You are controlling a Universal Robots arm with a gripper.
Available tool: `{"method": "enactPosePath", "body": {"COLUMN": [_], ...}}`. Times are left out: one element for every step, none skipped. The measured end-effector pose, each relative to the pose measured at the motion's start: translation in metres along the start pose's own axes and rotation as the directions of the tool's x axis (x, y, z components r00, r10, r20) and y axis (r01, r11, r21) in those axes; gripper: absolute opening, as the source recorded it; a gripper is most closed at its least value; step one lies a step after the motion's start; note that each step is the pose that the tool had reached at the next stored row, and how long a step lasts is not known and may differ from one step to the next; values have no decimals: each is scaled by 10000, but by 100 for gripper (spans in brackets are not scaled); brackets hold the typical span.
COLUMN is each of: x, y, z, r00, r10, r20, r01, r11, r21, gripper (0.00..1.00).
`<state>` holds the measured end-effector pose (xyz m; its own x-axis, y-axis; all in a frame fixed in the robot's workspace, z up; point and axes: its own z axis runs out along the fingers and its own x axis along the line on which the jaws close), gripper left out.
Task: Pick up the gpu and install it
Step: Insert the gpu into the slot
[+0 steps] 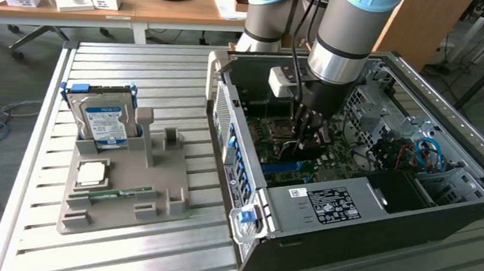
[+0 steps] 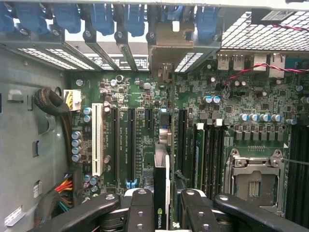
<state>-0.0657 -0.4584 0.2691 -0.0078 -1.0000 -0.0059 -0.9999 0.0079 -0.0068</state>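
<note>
Inside the open computer case [image 1: 305,207], my gripper [image 1: 305,128] reaches down over the motherboard [image 1: 336,160]. In the wrist view its two black fingers [image 2: 140,210] are shut on the gpu [image 2: 161,169]. The card shows edge-on, a thin board with a black cooler bearing a green logo. It runs straight away from the gripper [image 2: 164,205] toward the case's rear slot openings. Its silver bracket [image 2: 169,46] stands against that rear wall. The card stands upright over a long expansion slot, between the white slot [image 2: 97,140] and the RAM slots [image 2: 205,154]. Whether it is fully seated I cannot tell.
On the slatted metal table [image 1: 119,63], a grey fixture [image 1: 122,197] holds a silver hard drive with a blue label [image 1: 102,122], a square chip [image 1: 92,173] and a small green RAM stick [image 1: 123,194]. Cable bundles [image 2: 63,186] lie beside the board. A cluttered wooden desk [image 1: 174,6] stands behind.
</note>
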Motion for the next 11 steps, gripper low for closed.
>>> {"method": "enactPosePath", "body": {"x": [-1, -2, -4, -6, -9, -11, -11, -12, -12, -12, -12], "y": [2, 2, 3, 6, 7, 8, 10, 11, 16, 20, 25], "z": [1, 1, 1, 3, 3, 3, 4, 4, 4, 5, 6], "r00": [10000, 10000, 10000, 10000, 10000, 10000, 10000, 10000, 10000, 10000, 10000], "r10": [-2, -3, -4, -2, -1, -2, -3, -3, -1, -1, -2], "r20": [2, 1, 0, 1, 0, -1, -1, -2, -3, -2, -1], "r01": [2, 3, 4, 2, 1, 2, 3, 3, 1, 1, 2], "r11": [10000, 10000, 10000, 10000, 10000, 10000, 10000, 10000, 10000, 10000, 10000], "r21": [0, 1, 1, 2, 1, 1, 1, 0, 0, 0, 1], "gripper": [26, 26, 26, 26, 26, 26, 26, 26, 26, 26, 26]}}
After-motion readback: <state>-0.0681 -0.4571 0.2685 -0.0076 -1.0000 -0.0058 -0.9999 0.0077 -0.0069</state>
